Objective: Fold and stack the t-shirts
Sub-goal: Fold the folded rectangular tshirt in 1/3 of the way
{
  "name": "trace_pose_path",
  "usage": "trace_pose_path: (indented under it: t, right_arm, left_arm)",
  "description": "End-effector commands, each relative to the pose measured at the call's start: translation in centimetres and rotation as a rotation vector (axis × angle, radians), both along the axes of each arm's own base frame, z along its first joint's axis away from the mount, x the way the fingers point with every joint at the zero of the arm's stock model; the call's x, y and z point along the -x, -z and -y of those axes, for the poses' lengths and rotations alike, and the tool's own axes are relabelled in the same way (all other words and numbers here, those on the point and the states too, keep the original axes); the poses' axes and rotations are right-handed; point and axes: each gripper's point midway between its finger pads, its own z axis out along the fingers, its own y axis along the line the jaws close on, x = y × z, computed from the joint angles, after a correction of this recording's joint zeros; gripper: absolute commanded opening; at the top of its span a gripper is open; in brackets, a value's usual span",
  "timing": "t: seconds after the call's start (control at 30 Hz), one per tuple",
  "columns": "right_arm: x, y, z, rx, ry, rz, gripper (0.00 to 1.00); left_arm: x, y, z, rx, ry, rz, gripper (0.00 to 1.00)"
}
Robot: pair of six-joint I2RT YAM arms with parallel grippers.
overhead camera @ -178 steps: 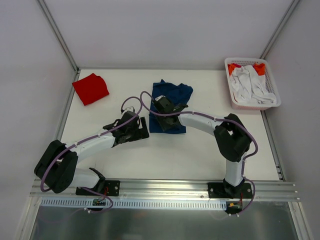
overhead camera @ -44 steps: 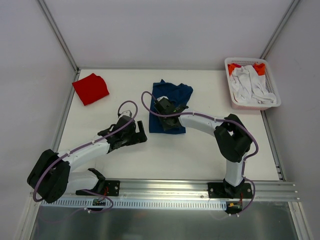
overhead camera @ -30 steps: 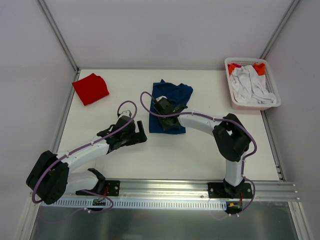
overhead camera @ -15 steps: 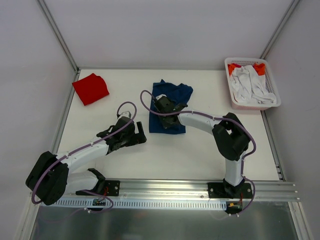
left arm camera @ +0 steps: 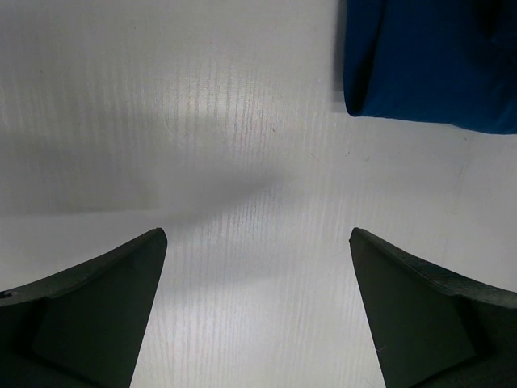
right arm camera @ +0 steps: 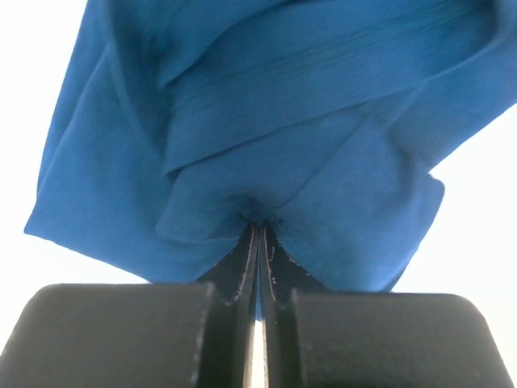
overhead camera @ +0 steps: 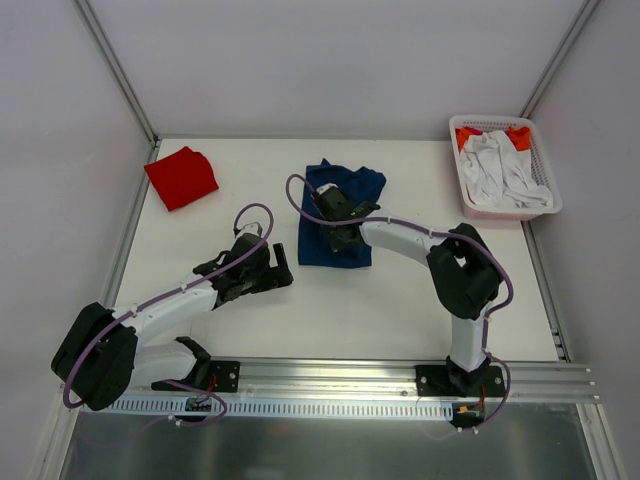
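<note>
The navy blue t-shirt [overhead camera: 356, 183] lies rumpled and partly folded on the counter [overhead camera: 350, 312], about midway between the left and right edges and nearer the far edge than the near one. In the right wrist view its cloth [right arm camera: 283, 121] is gathered into overlapping folds that run down to a pinch point. The right jaws are closed tight on that pinch of navy cloth, near the middle of the shirt. The right arm [overhead camera: 405, 233] rises from its base near the near right corner, bends at a raised elbow, then stretches left and away across the counter to reach the shirt. A corner of the navy shirt [left arm camera: 428, 65] shows at the top right of the left wrist view. The left jaws stand wide open over bare white counter, holding nothing, just to the near left of the shirt and apart from it. The left arm [overhead camera: 170, 298] lies low, reaching from the near left corner towards the middle of the counter. The plain red t-shirt [overhead camera: 181, 177] sits folded by the far left corner, well apart from both arms. A white slatted basket [overhead camera: 500, 212] with white cloth [overhead camera: 500, 170] in it stands at the far right corner. Purple cables run along both arms, a metal rail [overhead camera: 330, 375] lines the near edge, and pale grey walls close in the far side.
</note>
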Motion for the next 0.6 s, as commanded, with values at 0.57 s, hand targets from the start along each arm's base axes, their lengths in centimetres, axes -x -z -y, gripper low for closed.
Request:
trace_pose_path:
  t: [0.57]
  right_arm:
    - [-11.9,-8.1,2.1,-0.094,0.113,0.188,0.00]
  left_arm:
    - [-0.3,0.2,0.3,0.002,-0.005,-0.011,0.99]
